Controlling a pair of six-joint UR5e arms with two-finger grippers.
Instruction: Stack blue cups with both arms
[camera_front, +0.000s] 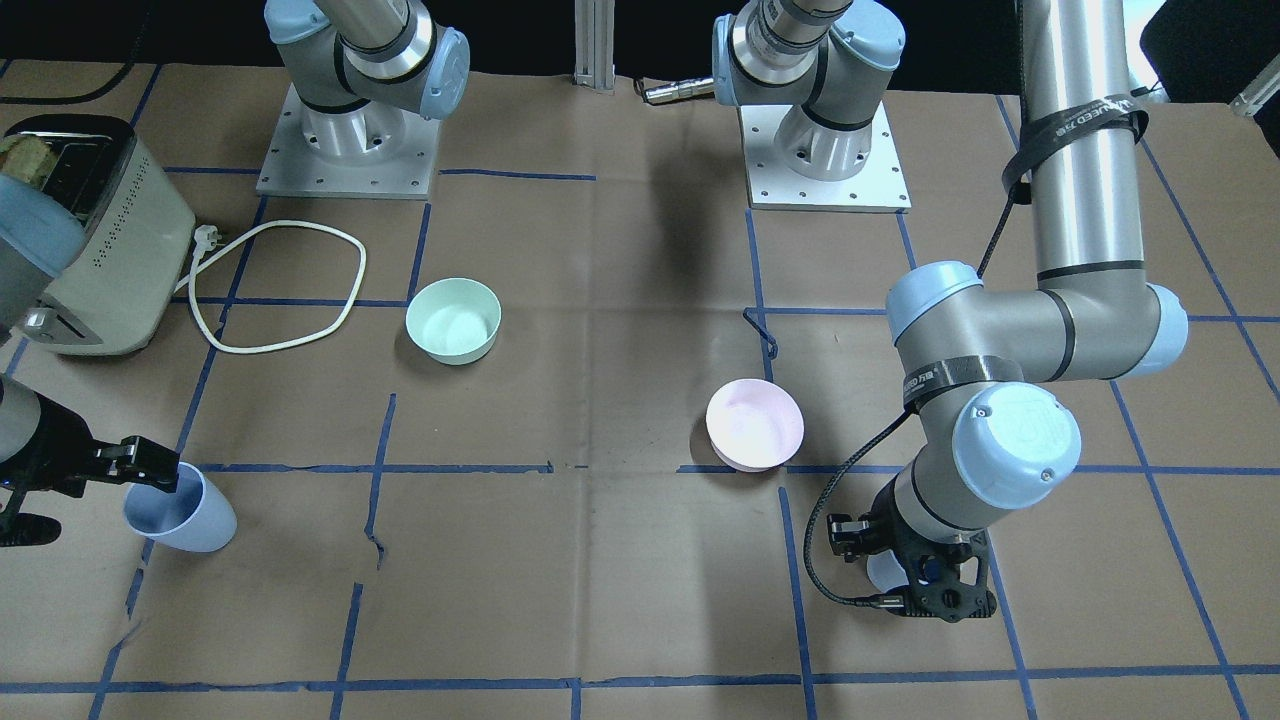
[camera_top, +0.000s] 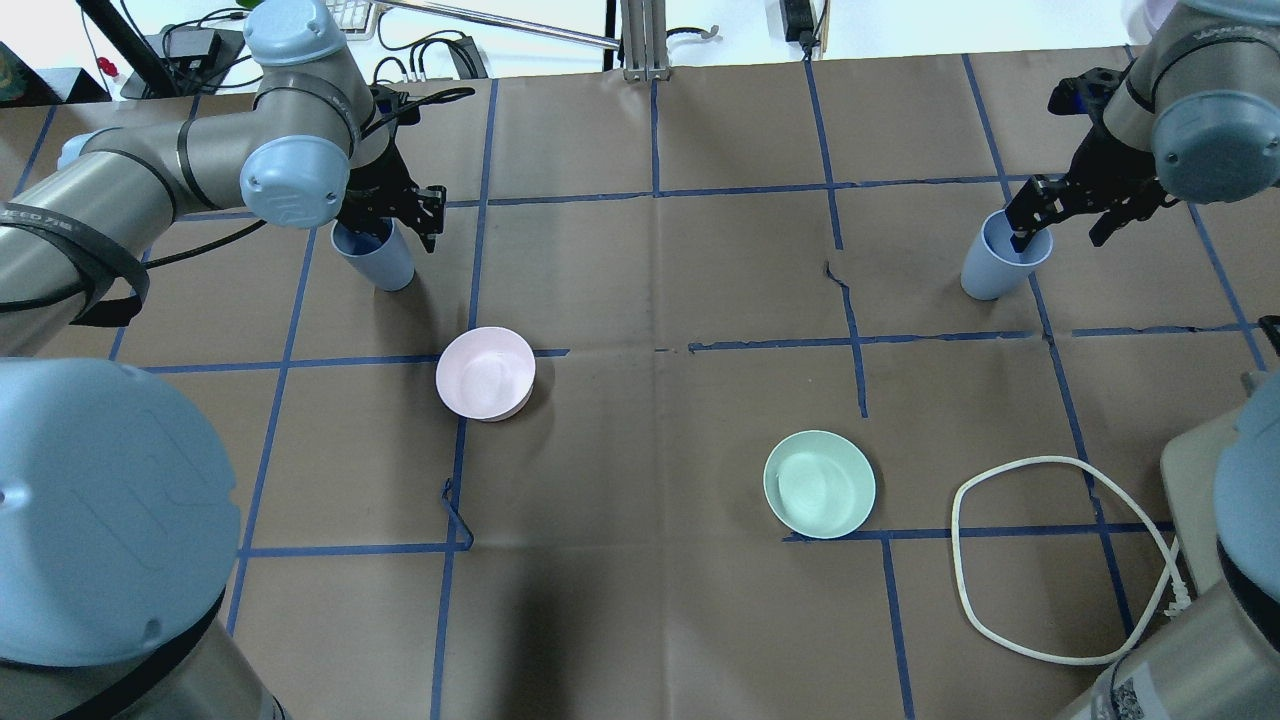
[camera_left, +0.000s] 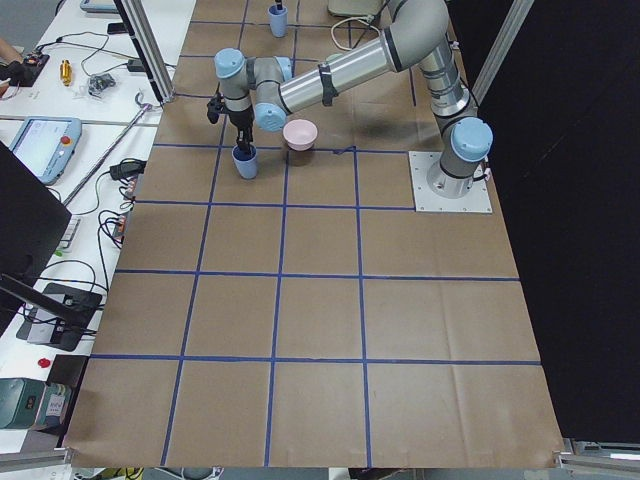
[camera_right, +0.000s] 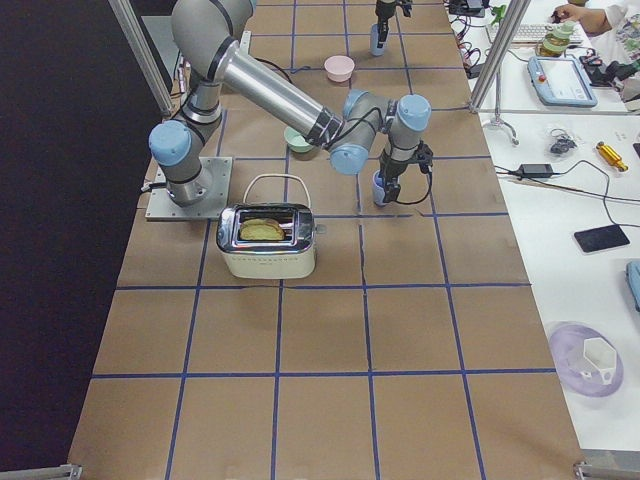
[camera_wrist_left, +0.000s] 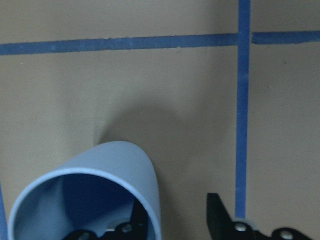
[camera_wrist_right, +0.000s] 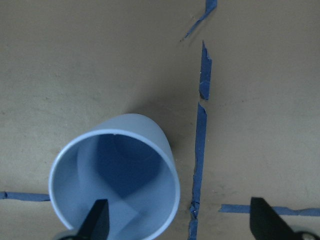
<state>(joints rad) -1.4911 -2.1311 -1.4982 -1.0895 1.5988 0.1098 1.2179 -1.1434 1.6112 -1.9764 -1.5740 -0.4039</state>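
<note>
Two pale blue cups stand upright, far apart. The left cup (camera_top: 375, 260) is under my left gripper (camera_top: 400, 225), which is open. In the left wrist view one finger (camera_wrist_left: 136, 225) is inside this cup (camera_wrist_left: 100, 195) and the other is outside its wall, with a gap. In the front view this cup (camera_front: 882, 572) is mostly hidden by the wrist. The right cup (camera_top: 995, 265) is under my right gripper (camera_top: 1060, 228), which is wide open. In the right wrist view one finger (camera_wrist_right: 97, 220) is inside that cup (camera_wrist_right: 115, 180) and the other is outside it.
A pink bowl (camera_top: 485, 372) sits left of centre and a mint-green bowl (camera_top: 820, 483) right of centre, both between the cups and the robot. A toaster (camera_front: 90, 250) with a looped white cord (camera_top: 1050, 560) stands on the robot's right side.
</note>
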